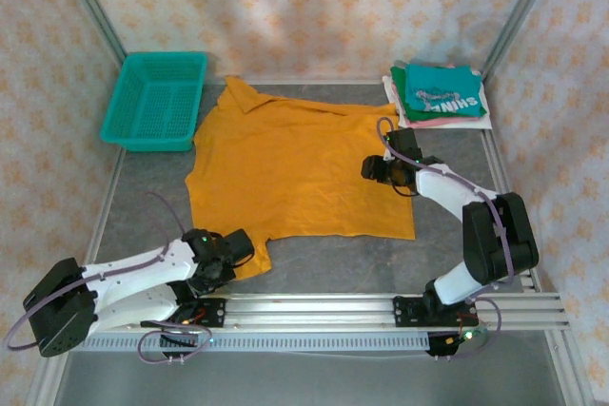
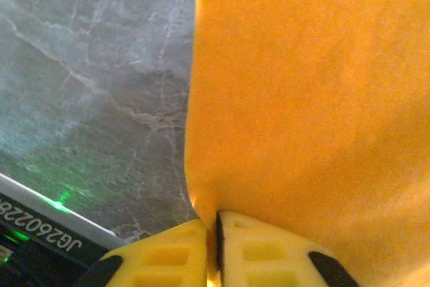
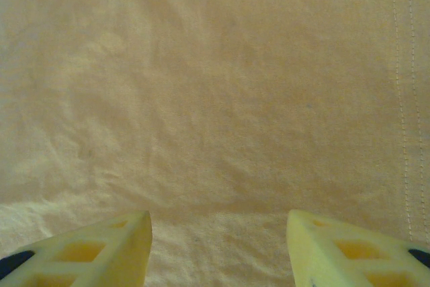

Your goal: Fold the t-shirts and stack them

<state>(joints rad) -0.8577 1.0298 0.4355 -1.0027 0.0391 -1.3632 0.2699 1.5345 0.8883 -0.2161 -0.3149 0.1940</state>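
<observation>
Mustard t-shirt flat, lengthwise left-to-right, hem rightward

Left arm and right arm share white links, black joints, looping light purple cables, yellow jaws.

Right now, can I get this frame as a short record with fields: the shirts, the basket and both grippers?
Spread shirt: mustard-orange cloth t-shirt, lying open on the grey marbled table
Folded stack: far right corner; teal shirt with white lettering on top, pink shirt and white shirt edges beneath
Basket: teal plastic mesh basket, far left, nothing in it
Left gripper: shut on the orange shirt's near-left edge
Right gripper: open, over the shirt's right side; contact unclear
</observation>
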